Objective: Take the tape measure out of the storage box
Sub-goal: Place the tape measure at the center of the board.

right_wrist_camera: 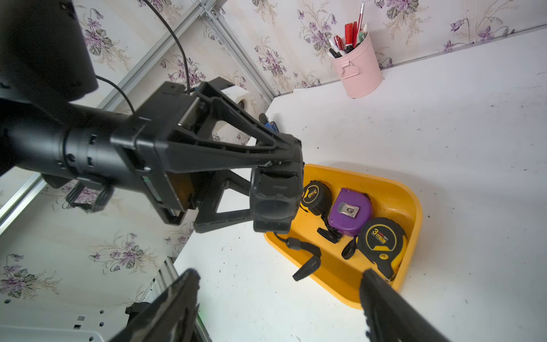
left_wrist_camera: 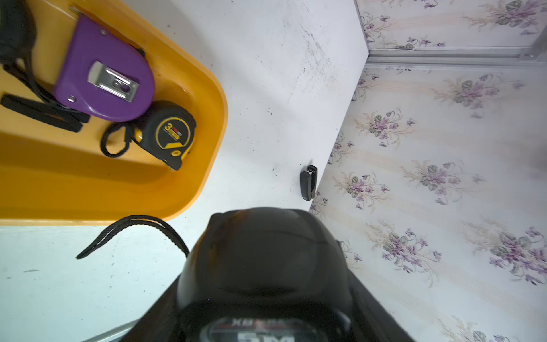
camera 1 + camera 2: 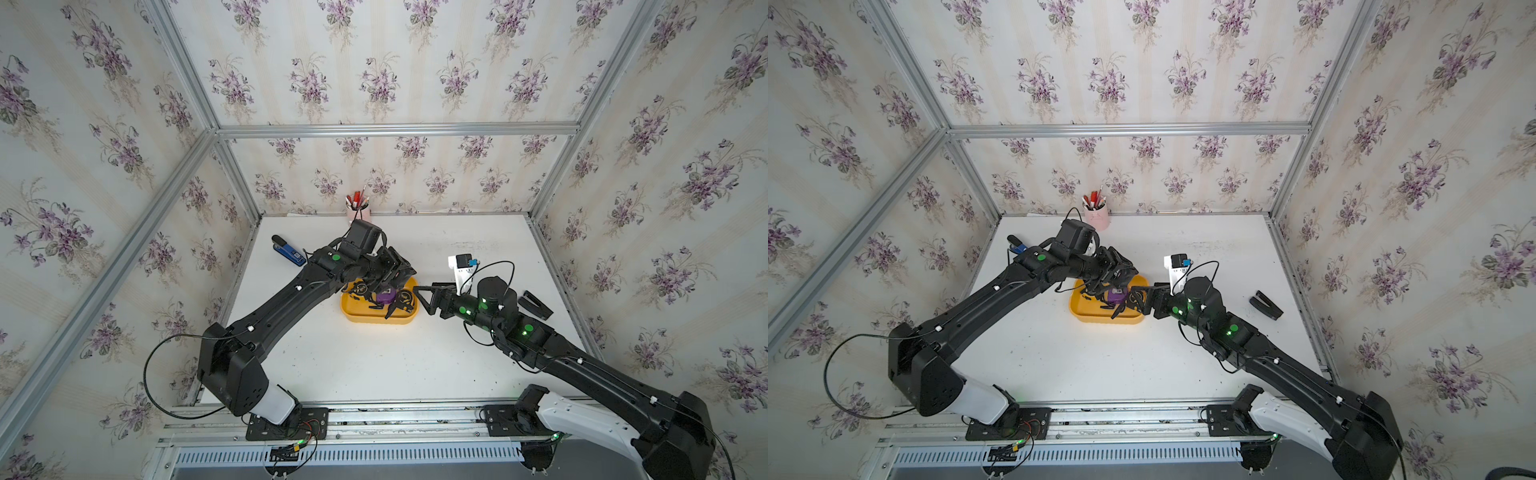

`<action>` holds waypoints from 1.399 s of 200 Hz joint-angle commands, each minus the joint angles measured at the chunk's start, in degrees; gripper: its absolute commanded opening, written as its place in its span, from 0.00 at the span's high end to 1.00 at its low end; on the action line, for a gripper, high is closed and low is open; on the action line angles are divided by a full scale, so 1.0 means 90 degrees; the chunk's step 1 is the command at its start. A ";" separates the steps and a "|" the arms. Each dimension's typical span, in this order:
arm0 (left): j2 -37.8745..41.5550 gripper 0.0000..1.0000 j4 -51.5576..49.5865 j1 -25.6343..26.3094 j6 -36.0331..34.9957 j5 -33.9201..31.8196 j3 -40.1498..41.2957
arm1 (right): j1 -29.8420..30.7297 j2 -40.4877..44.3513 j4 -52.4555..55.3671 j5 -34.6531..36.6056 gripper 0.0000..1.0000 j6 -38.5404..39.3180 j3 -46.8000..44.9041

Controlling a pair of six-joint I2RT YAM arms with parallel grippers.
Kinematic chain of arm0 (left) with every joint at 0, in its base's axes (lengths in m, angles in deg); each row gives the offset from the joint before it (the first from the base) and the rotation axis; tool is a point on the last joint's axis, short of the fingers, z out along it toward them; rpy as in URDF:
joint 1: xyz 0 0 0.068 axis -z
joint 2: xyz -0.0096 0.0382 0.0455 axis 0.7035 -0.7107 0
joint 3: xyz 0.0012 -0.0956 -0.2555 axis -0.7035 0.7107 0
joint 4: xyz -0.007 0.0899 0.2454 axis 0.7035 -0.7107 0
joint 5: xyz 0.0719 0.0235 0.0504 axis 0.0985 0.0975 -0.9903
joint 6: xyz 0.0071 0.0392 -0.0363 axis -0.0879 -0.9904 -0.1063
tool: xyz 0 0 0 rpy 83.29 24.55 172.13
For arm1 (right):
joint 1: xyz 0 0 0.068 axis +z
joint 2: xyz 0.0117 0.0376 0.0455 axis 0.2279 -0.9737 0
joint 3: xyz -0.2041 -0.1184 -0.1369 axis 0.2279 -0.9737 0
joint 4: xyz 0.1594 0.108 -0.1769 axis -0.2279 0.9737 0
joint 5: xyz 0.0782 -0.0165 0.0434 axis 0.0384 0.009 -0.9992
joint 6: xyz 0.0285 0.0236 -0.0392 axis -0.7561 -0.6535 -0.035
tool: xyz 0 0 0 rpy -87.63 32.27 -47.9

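Note:
The yellow storage box [image 3: 374, 318] [image 1: 414, 213] sits mid-table. My left gripper [image 1: 272, 189] [image 3: 397, 276] is shut on a black tape measure [image 1: 273, 204] [image 2: 260, 254] and holds it above the box's right part, with its strap [image 1: 307, 262] dangling over the rim. Inside the box lie a purple tape measure [image 1: 350, 211] [image 2: 103, 71] and two black-and-yellow ones [image 1: 381, 239] [image 1: 315, 197]. My right gripper [image 3: 422, 297] [image 1: 279, 277] stands open and holds nothing, just off the box's right end.
A pink pen cup [image 3: 358, 212] stands at the back wall. A blue stapler [image 3: 289, 251] lies at the left edge and a black stapler [image 3: 536, 305] near the right edge. A white mount is fixed on my right arm's wrist.

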State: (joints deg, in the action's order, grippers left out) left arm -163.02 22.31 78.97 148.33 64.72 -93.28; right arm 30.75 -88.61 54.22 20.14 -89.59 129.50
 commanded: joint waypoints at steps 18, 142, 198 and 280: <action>0.0155 0.85 0.0242 0.0153 0.0438 0.0070 -0.0072 | 0.0017 -0.0400 -0.0687 -0.0100 0.13 0.0284 0.0217; 0.0251 0.84 0.0284 0.0328 0.0431 0.0149 -0.0225 | 0.0005 -0.1350 -0.1529 -0.0070 0.28 0.0109 0.0468; 0.0250 0.52 0.0397 0.0353 0.0219 0.0172 -0.0242 | 0.0013 -0.1371 -0.1182 0.0124 0.76 0.0222 0.0629; 0.0004 0.00 0.0883 0.0114 -0.0869 0.0261 0.0130 | -0.0053 0.0397 0.0683 0.2242 0.80 0.0230 0.0062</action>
State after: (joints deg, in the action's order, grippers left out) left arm -162.15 26.79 80.56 146.38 66.50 -92.82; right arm 30.68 -88.81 55.03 30.93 -87.71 131.21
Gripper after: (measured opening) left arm 0.999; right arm 0.426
